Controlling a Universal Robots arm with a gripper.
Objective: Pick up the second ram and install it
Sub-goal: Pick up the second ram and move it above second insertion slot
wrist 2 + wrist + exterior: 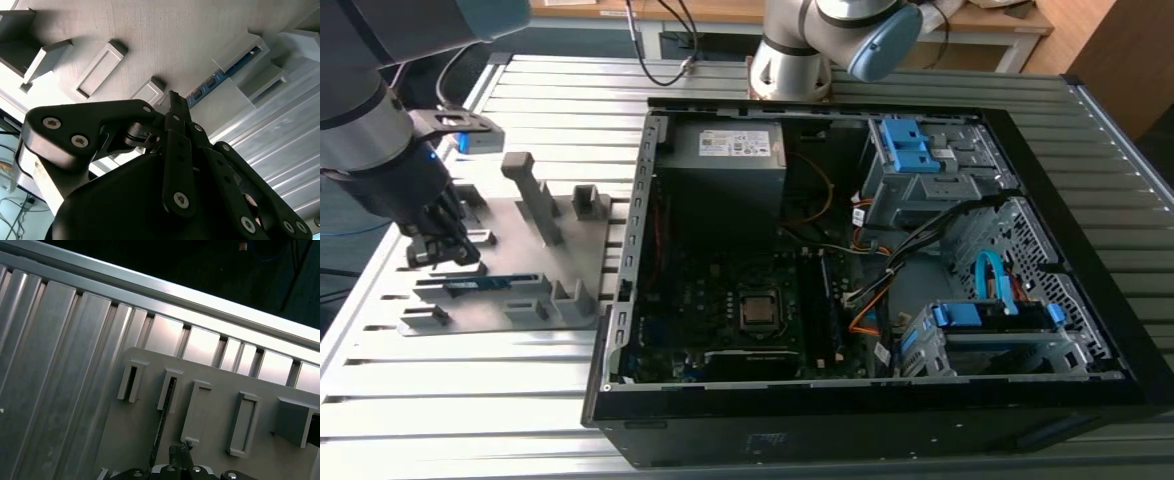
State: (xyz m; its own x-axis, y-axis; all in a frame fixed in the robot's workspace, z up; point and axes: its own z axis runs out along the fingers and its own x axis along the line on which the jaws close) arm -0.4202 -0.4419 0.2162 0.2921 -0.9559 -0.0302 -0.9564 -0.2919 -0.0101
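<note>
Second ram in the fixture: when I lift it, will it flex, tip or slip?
The second ram looks like a thin, flat board, so it is probably stiff and light. Held between blocks of the grey fixture, it would likely topple once freed. Its thin edges may offer little grip.

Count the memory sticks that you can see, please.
1: the second ram lies in slotted holders on the grey fixture, close to the gripper. Others may be hidden inside the computer case.

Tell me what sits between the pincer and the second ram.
In the exterior view, an empty slotted holder of the grey fixture separates the pincer from the second ram.
</note>
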